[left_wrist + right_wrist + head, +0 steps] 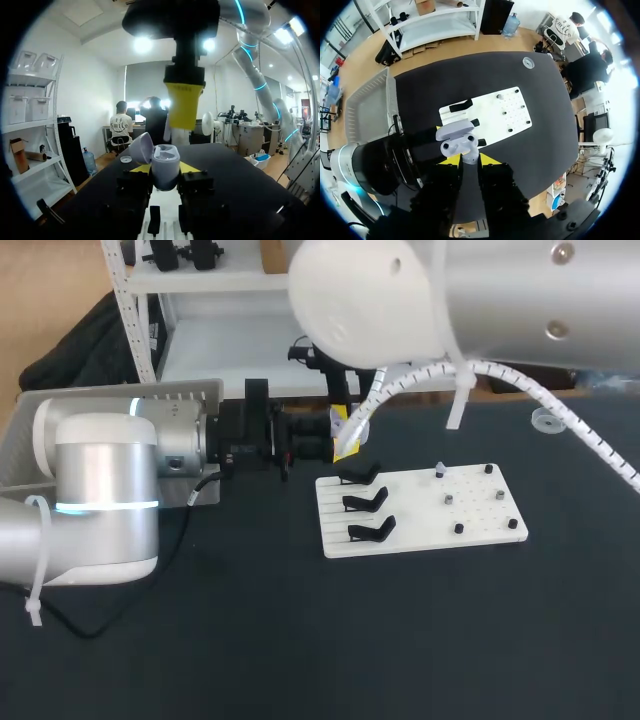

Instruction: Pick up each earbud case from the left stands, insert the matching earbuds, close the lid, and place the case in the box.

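Observation:
A lavender earbud case (165, 167) with its lid (142, 147) swung open sits upright between my left gripper's (165, 170) fingers, which are shut on its body. My left arm holds it above the white board's left end. My right gripper (470, 160) comes straight down over the case (456, 141); a pale earbud (470, 156) is pinched between its yellow tips at the case's opening. In the head view both grippers meet by the yellow tip (345, 437). Three black stands (365, 502) on the board's left side are bare.
Small pegs (458, 500) dot the board's right half. A grey box (367, 107) stands at the table's left, behind my left arm. A small clear round piece (545, 420) lies at the far right. My right arm's cable (530, 390) hangs over the table.

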Controlling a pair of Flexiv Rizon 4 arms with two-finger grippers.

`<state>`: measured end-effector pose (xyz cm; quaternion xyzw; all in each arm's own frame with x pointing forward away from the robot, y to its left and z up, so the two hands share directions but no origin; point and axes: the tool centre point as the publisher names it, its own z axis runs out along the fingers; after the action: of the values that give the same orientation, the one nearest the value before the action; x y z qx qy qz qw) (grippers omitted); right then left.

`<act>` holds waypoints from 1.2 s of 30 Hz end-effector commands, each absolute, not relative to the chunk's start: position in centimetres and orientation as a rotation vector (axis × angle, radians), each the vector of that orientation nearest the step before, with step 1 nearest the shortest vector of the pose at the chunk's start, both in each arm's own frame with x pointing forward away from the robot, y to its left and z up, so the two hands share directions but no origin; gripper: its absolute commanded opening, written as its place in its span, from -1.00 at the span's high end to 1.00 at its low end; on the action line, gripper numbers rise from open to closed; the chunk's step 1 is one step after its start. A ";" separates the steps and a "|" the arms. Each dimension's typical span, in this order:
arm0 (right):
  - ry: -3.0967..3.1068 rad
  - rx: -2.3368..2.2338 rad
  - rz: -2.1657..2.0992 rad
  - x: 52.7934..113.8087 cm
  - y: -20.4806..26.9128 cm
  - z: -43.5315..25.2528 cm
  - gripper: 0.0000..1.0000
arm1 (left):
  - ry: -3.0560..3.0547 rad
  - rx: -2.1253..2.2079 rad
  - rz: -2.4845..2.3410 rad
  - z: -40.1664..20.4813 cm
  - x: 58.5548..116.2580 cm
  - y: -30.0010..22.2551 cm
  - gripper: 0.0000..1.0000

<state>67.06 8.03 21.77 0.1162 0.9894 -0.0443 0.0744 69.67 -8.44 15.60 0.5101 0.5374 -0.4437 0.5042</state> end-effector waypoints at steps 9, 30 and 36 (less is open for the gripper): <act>2.983 0.367 -0.144 67.6 8.0 21.1 1.00 | 1.296 1.226 -1.067 15.5 69.5 -8.4 1.00; 3.015 0.378 -0.141 68.1 8.3 19.8 1.00 | 1.296 1.226 -1.067 15.5 69.5 -8.4 1.00; 3.024 0.374 -0.150 68.4 8.3 19.5 1.00 | 1.296 1.226 -1.067 15.5 69.5 -8.4 1.00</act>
<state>67.90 8.03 19.67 0.1226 0.9901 -0.0455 0.0500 69.66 -8.38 15.47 0.5101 0.5377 -0.4435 0.5040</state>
